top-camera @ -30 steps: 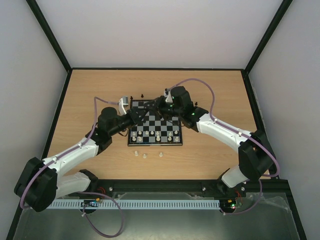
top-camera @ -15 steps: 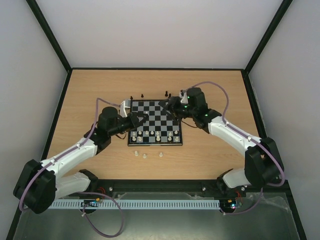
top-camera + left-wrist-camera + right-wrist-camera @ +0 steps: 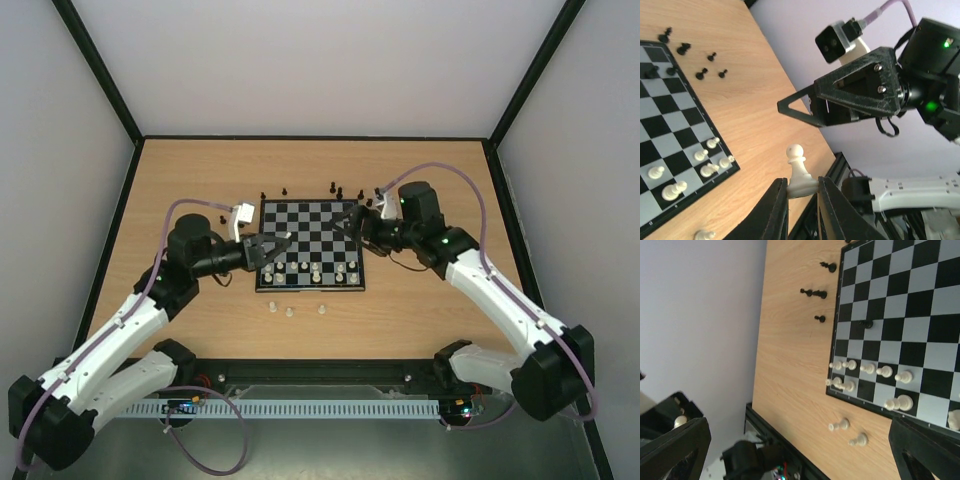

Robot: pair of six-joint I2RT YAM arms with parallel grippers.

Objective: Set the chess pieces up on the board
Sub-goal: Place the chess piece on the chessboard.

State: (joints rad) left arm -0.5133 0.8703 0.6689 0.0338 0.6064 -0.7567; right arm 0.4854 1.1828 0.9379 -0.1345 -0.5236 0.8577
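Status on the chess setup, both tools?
Left tool shut on white pawn, over board left side. Right tool open, empty, over right side. White pieces partly set; black pieces mostly off the far edge. Nothing blocking.

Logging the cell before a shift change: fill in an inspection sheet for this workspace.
Surface: wooden table, carrying the board.
Job's things: white pieces on the board's near rows; loose white pieces on the table before it; black pieces mostly beyond its far edge.
Clutter: nothing seen.
Grippers: left gripper, jaws shut on a white pawn; right gripper, jaws open, empty.
Cables: purple cables looping along both arms.
Surroundings: plain walls, black frame.
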